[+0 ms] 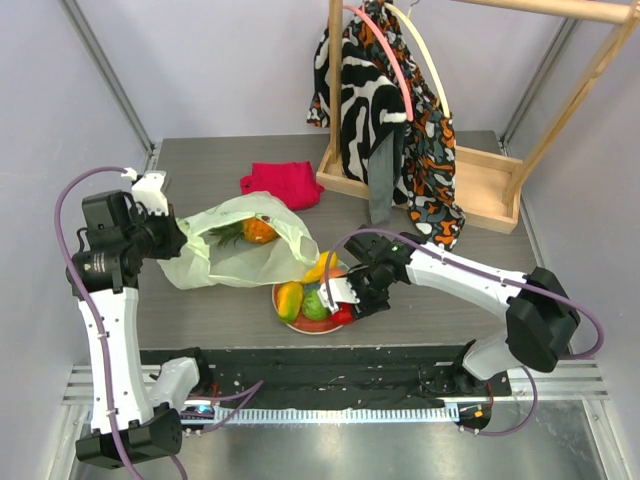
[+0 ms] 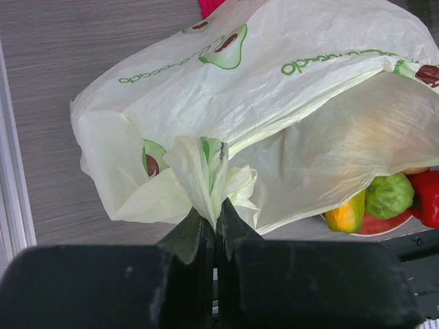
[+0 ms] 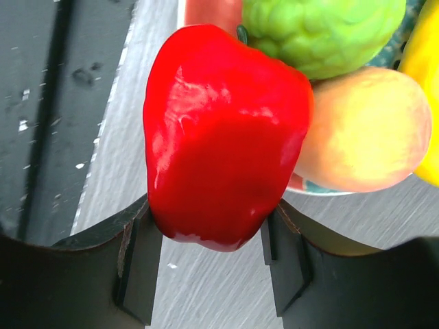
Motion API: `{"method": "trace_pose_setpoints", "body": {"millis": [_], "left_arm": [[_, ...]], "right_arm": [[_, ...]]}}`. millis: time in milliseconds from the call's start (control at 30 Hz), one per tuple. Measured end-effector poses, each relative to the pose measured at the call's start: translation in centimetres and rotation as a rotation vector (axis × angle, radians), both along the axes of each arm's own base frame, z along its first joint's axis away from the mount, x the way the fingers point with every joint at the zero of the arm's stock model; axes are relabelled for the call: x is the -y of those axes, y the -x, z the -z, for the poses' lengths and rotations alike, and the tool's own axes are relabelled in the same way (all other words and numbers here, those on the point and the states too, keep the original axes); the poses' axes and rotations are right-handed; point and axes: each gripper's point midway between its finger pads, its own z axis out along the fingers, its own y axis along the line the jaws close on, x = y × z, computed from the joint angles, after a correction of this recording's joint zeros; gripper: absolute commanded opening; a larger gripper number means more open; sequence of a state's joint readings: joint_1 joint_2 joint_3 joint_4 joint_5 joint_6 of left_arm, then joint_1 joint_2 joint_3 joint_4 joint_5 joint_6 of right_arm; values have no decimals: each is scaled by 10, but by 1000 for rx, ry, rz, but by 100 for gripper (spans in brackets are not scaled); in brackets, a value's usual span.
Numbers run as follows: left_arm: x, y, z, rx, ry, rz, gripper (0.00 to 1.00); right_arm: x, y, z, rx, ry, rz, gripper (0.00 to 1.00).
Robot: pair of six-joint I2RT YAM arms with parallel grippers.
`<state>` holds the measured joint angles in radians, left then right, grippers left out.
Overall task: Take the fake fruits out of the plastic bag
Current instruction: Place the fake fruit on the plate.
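The pale yellow-green plastic bag (image 1: 240, 250) lies on its side on the table, mouth toward a plate (image 1: 283, 318). My left gripper (image 1: 180, 240) is shut on the bag's bunched mouth edge. Inside the bag a small pineapple (image 1: 228, 236) shows through. The plate holds a mango (image 1: 289, 298), a green fruit (image 1: 315, 303) and a yellow one (image 1: 322, 266). My right gripper (image 3: 209, 219) is shut on the red pepper (image 3: 226, 130) at the plate's right edge, next to a peach (image 3: 367, 130).
A red folded cloth (image 1: 283, 185) lies behind the bag. A wooden rack (image 1: 480, 190) with a patterned garment (image 1: 390, 110) stands at the back right. A black strip (image 1: 330, 365) runs along the table's near edge.
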<state>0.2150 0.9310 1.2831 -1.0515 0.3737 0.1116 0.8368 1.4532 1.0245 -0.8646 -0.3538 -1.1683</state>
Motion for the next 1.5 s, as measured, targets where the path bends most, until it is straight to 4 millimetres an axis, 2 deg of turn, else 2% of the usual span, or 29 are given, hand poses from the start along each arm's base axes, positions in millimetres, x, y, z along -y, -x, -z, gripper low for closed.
{"method": "trace_pose_setpoints", "body": {"millis": [267, 433, 500, 633, 900, 1067, 1300, 1500], "left_arm": [[-1, 1, 8, -23, 6, -5, 0], [-1, 2, 11, -30, 11, -5, 0], [0, 2, 11, -29, 15, -2, 0], [1, 2, 11, -28, 18, 1, 0], [5, 1, 10, -26, 36, 13, 0], [4, 1, 10, -27, 38, 13, 0], [4, 0, 11, -26, 41, 11, 0], [5, 1, 14, -36, 51, 6, 0]], "right_arm": [[-12, -16, 7, 45, -18, 6, 47], [-12, -20, 10, 67, -21, 6, 69], [-12, -20, 12, 72, -21, 2, 92], [-7, -16, 20, 65, -5, -5, 98], [-5, -15, 22, 55, -1, 9, 95], [-5, -14, 22, 50, 0, 24, 76], [-7, -25, 20, 92, -3, 54, 64], [-8, -30, 19, 114, -6, 69, 61]]}}
